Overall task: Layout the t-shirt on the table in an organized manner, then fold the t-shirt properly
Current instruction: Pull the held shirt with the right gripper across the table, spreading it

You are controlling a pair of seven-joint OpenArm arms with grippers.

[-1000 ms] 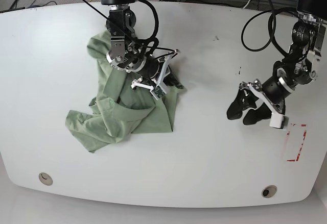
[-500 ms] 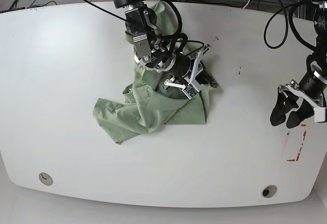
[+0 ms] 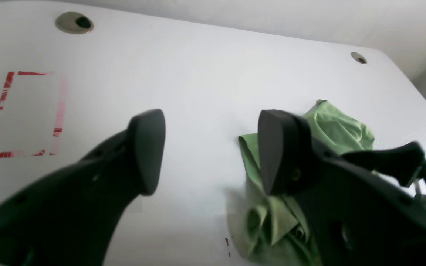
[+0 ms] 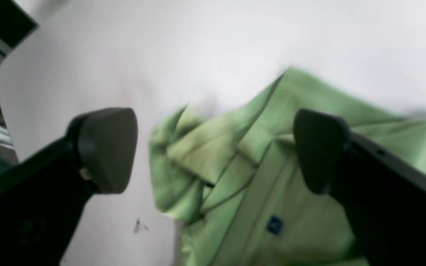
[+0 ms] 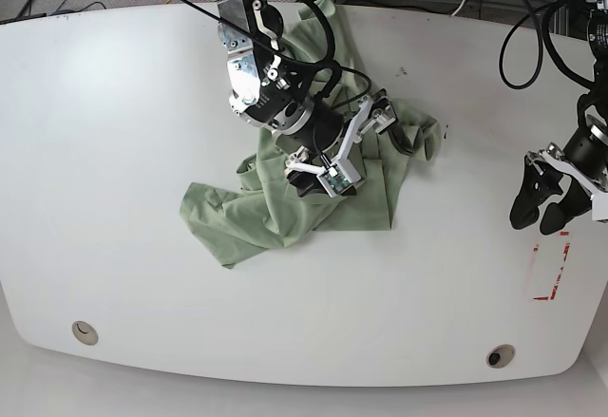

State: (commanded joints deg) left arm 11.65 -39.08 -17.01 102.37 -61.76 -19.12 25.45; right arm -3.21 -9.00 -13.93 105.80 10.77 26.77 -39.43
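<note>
The pale green t-shirt lies crumpled in a heap near the middle of the white table, with one part trailing toward the far edge. My right gripper hovers over the heap, open. In the right wrist view its gripper has its fingers spread wide over the t-shirt, and a small blue label shows on the fabric. My left gripper is open near the table's right edge, well away from the cloth. The left wrist view shows that gripper empty, with the t-shirt beyond it.
A red rectangular marking sits on the table just in front of my left gripper, also in the left wrist view as the marking. Two round grommet holes lie near the front edge. Cables hang behind the table.
The right arm dragged the t-shirt rightward toward the table's middle, and the heap has spread further right. The left arm swung out toward the right edge.
</note>
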